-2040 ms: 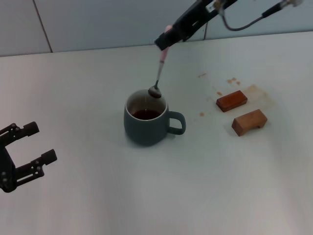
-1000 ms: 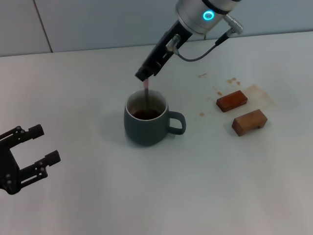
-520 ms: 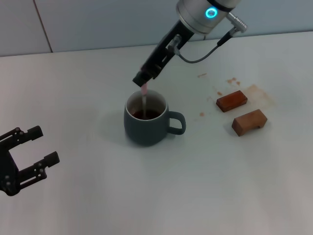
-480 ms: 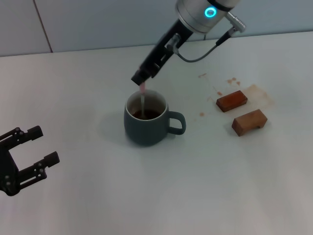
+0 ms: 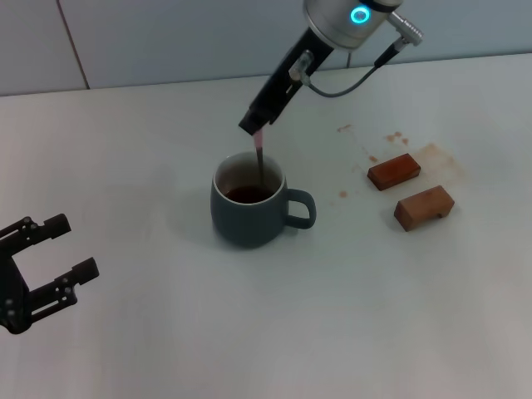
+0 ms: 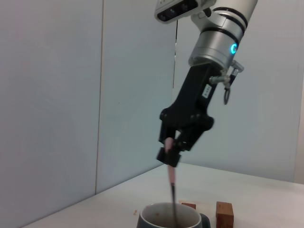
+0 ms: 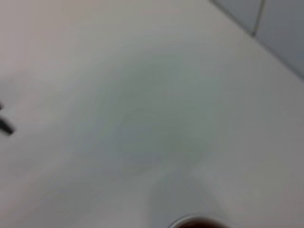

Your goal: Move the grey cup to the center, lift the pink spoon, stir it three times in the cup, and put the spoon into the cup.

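On the pale, smooth bench (image 5: 166,332), two brown wooden blocks (image 5: 394,171) (image 5: 424,207) lie to the right of the stout blue-grey ceramic mug (image 5: 249,202), well apart from it, among small brown stains (image 5: 395,136); nothing stands between them and the mug. The mug sits near the middle, loop handle pointing right, dark liquid inside. The right end effector (image 5: 258,125) hangs just above its rim, clamped on the pale pink handle of the slim metal spoon (image 5: 259,165), which drops steeply into the mug; its bowl is hidden in the liquid. The left end effector (image 5: 51,253) is parked low at the left, fingers spread wide, holding nothing. The right wrist view is blurred, showing mostly bench.
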Robot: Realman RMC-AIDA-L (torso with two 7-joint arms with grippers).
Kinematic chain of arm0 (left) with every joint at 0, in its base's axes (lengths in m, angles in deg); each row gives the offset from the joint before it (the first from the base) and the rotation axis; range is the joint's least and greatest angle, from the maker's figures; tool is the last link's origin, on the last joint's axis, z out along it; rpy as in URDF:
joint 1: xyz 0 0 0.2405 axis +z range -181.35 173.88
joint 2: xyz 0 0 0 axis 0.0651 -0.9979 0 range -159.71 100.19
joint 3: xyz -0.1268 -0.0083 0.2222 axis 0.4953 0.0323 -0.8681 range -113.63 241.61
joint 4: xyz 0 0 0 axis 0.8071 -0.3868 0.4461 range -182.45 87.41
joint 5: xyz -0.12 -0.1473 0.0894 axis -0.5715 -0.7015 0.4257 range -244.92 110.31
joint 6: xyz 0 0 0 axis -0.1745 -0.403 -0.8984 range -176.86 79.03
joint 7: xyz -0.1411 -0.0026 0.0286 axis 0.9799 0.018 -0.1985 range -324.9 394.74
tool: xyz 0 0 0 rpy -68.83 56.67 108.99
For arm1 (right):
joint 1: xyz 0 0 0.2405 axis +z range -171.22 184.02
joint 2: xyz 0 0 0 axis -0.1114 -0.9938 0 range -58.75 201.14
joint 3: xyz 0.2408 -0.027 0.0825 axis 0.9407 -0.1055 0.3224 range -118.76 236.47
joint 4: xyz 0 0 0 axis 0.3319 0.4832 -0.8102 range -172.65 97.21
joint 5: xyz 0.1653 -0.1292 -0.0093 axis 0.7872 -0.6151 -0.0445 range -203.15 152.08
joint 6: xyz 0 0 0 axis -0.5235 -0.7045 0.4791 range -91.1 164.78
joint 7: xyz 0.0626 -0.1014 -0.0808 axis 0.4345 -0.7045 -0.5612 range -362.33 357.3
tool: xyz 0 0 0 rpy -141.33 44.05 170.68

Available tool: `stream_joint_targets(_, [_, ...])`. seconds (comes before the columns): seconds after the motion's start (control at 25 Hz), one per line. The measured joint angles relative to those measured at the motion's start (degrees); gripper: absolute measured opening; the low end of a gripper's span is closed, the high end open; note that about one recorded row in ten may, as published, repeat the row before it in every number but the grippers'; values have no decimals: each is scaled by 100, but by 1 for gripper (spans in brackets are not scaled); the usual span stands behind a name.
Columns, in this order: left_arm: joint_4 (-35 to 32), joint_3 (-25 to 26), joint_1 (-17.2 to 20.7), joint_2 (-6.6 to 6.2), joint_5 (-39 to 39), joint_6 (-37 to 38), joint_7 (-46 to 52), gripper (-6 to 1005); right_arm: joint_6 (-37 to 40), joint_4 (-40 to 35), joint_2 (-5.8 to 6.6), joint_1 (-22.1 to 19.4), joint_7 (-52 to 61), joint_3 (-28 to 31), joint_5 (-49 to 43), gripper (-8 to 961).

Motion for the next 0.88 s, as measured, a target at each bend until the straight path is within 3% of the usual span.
stream_joint_targets(0.2, [0, 0, 7, -6, 0, 5, -8, 715, 253, -19, -45, 32, -135, 36, 235, 204])
stream_joint_targets(0.48, [0, 0, 17, -17, 0, 23, -13, 715, -320, 44, -79, -7, -53, 0, 42, 209])
stream_joint_targets(0.68, [0, 0, 36, -33, 1, 41, -5, 715, -34, 17, -81, 45, 35, 22, -122, 213])
stream_joint_targets(0.88, [-1, 4, 36, -50, 0, 67, 31, 715, 77, -13, -109, 16, -72, 51, 326, 217])
